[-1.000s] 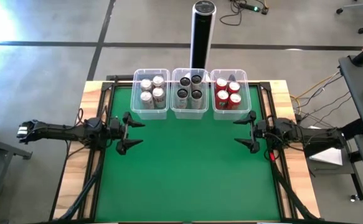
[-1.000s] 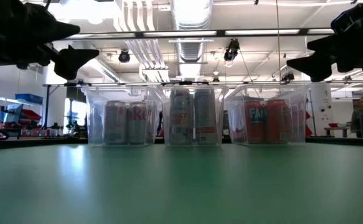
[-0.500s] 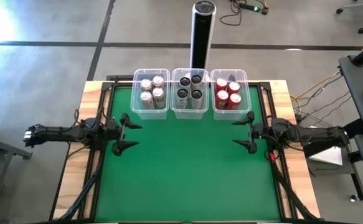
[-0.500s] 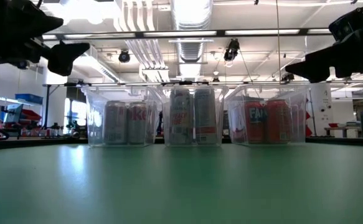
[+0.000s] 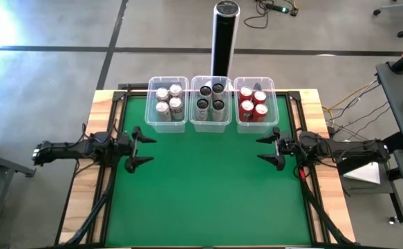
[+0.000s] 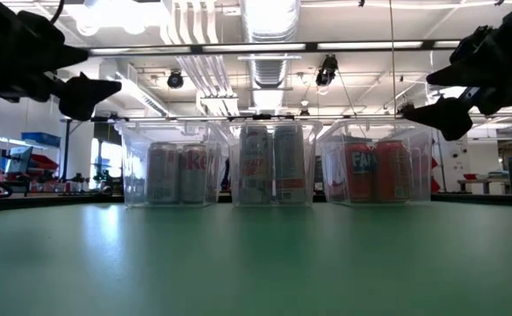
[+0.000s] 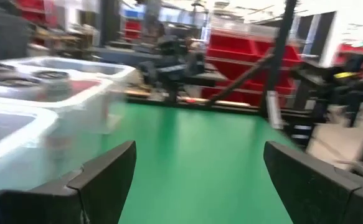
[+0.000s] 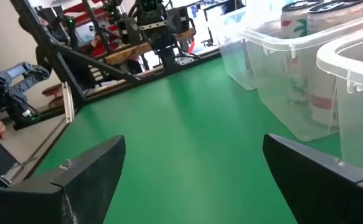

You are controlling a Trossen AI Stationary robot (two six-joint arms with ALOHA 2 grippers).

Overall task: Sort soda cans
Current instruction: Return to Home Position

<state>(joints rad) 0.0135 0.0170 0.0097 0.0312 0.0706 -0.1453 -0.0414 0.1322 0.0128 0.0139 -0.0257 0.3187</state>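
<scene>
So all twelve soda cans are sorted by colour into three clear bins lined up side by side along the far edge of the green mat [image 5: 208, 200]. There are four silver cans [image 5: 168, 101] in the left bin [image 5: 150, 104], four black-topped silver cans [image 5: 211, 97] in the middle bin [image 5: 193, 111] and four red cans [image 5: 252, 102] in the right bin [image 5: 275, 104]. Every can is upright, packed two by two, tops showing from above. From table height you can see the labels through the plastic, silver on the left and red on the right. A tall black-and-silver post [image 5: 225, 34] stands just behind the middle bin, off the mat. Both arms sit out at the sides, apart from the cans. The left gripper [image 5: 144, 148] hangs over the mat's left side, in front of the left bin, fingers spread wide and holding nothing. The right gripper [image 5: 263, 148] mirrors it on the right side, just in front of the right bin, also spread wide and empty. Both point inward across the mat toward each other, and in the low view they're up off the surface.
</scene>
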